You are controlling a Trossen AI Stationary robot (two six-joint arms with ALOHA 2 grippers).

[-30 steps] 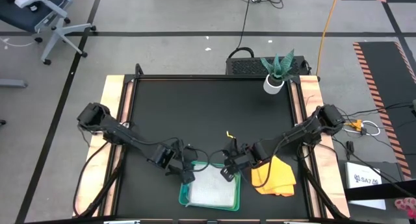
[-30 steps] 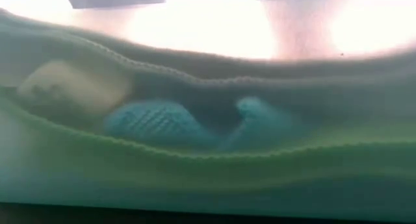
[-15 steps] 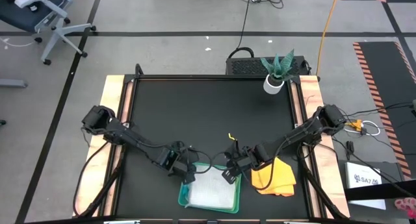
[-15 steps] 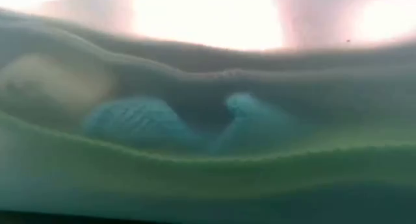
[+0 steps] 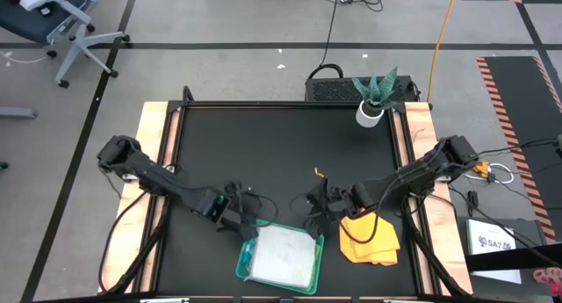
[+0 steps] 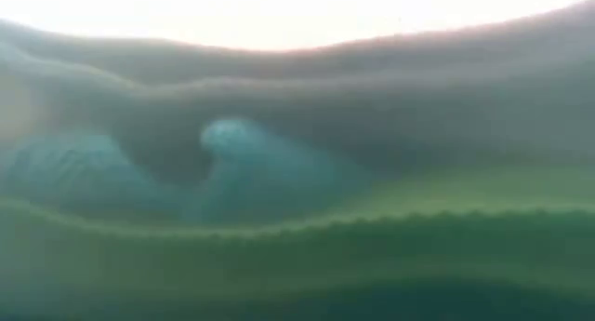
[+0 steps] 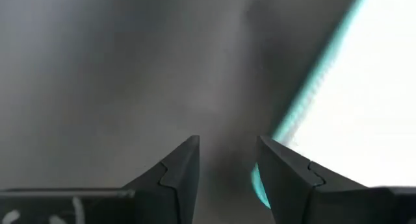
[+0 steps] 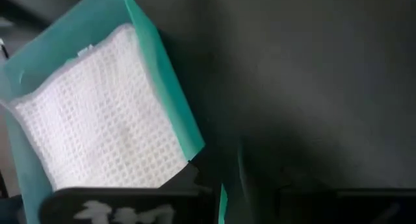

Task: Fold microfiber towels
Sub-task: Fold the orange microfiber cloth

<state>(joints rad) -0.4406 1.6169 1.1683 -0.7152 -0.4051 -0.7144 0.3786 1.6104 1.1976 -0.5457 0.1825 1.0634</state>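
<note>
- Both arms reach in low over the left and right edges of the dark surface [image 5: 281, 154], and the teal tray [image 5: 248, 274] sits right between them.
- A pale grey-white towel [image 5: 283, 256] lies folded flat on top inside the tray, filling it almost edge to edge; in the low view, turquoise cloth [image 6: 251, 167] is bunched deeper in the pile, with green folds [image 6: 307, 256] in front.
- The left claw [image 5: 244, 217] hovers just off the tray's far left corner, fingers parted with a clear gap and nothing between them in its wrist view; the tray's teal rim runs past just beside one fingertip.
- The right claw [image 5: 316, 212] hangs near the tray's far right corner; its fingers are shut, but I can't tell whether it grips anything.
- The yellow-orange towel [image 5: 369, 239] lies crumpled on the surface just right of the tray, under the right arm's forearm.
- Key relation: that loose towel lies towards the near edge and to the right of the right claw, and much nearer to it than to the left claw, so I'd judge the right arm is the one to fetch it.
- The crumpled heap shows no clear long axis.
</note>
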